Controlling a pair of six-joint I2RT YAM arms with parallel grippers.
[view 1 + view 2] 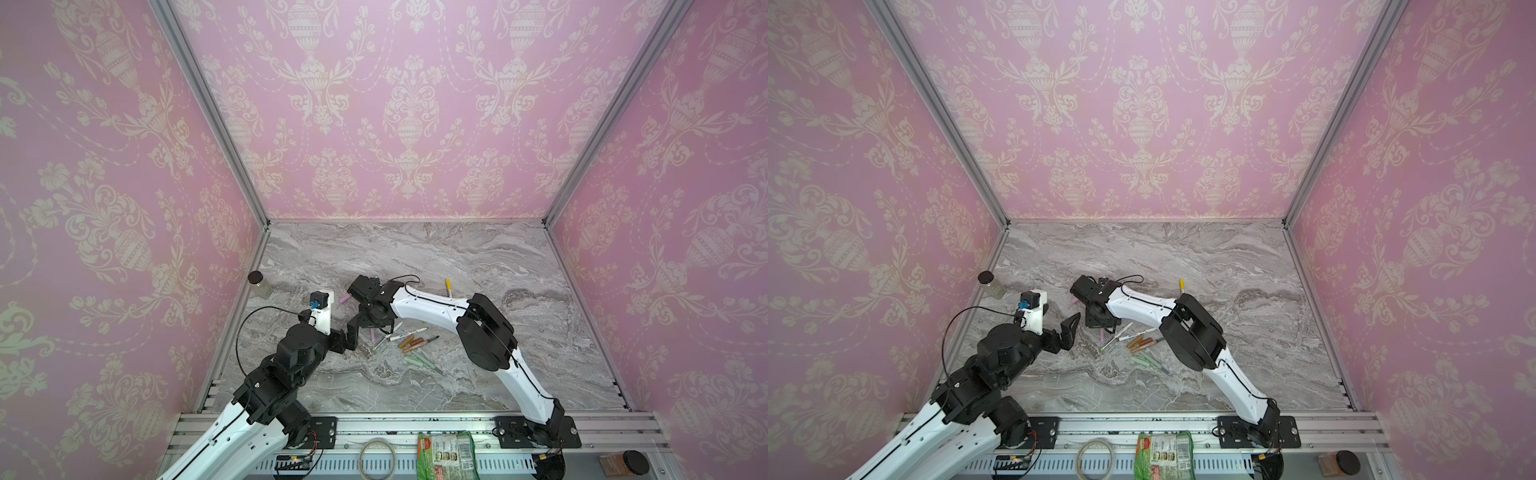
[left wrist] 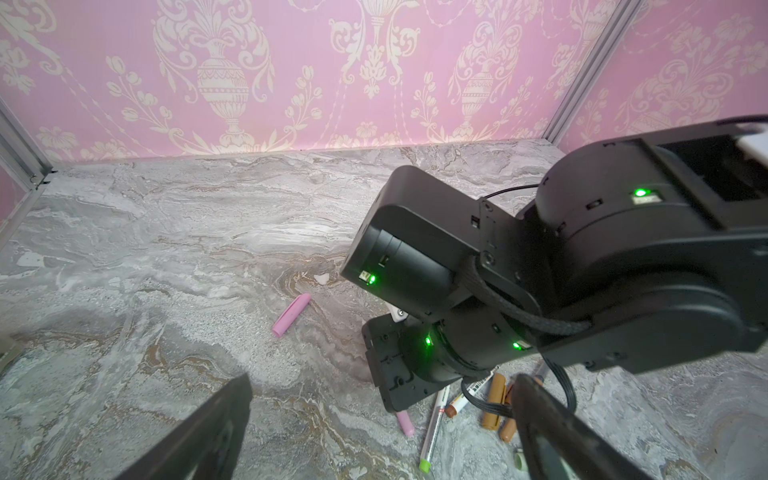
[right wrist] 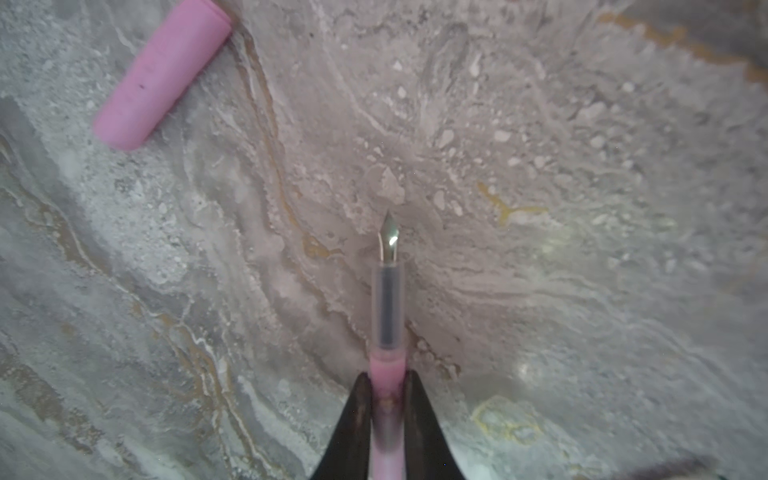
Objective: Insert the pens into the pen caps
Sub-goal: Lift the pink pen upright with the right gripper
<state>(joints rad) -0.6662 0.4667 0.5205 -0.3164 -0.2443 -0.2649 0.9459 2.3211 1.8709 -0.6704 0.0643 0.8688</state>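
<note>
Right gripper (image 3: 387,384): its fingers (image 3: 357,419) are pressing on both sides of the pink pen (image 3: 388,307), clamping the pink barrel. The pen's clear section and dark pointed tip are projecting ahead over the marble table (image 3: 582,249). Whether the pen is resting on the surface or hanging clear of it cannot be told. In both top views this gripper is hiding beneath the right arm (image 1: 428,305).

Pink pen cap (image 3: 162,75): lying on its side, apart from the pen's tip and off to one side of it. One end is running out of the wrist view.

Left gripper (image 1: 1068,333): jaws are standing wide, holding nothing, hovering just beside the right arm's end. Its own wrist view is showing two blurred dark finger shapes.

Remaining pens (image 1: 405,334): lying in a loose, crossing cluster near the right arm, with white, brown and sage barrels. The arm is covering part of them, so the count is hard to make out.

Yellow-ended pen (image 1: 448,286): lying apart, farther back, its lower barrel disappearing behind the right arm.

Pink stub (image 2: 405,423): poking out from under the right gripper's body, identity unclear.
</note>
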